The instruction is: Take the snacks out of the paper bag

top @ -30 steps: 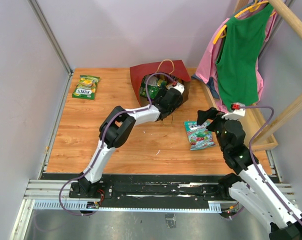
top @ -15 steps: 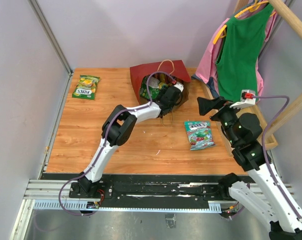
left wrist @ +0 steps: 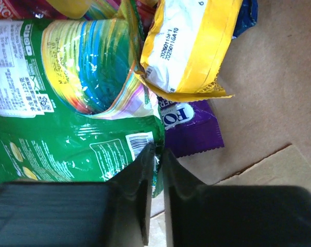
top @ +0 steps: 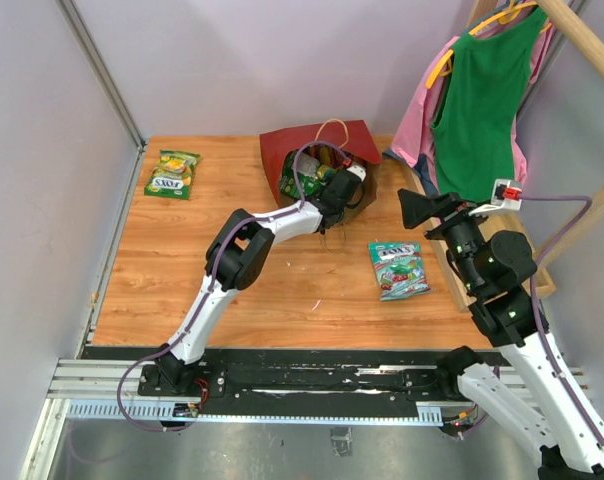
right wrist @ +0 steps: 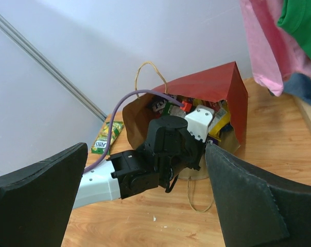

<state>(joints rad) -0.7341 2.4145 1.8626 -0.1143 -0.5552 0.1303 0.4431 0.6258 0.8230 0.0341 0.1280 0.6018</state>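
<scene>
Snacks point(left wrist: 68, 128) inside red paper bag point(right wrist: 212, 85)

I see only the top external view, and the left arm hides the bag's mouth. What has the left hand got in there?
Observer: The left wrist view shows the left hand closed on the lower edge of a green packet.
Operator: What else is close by?
Observer: A purple packet lies right next to that green one, flat on the brown inside of the paper bag.
</scene>
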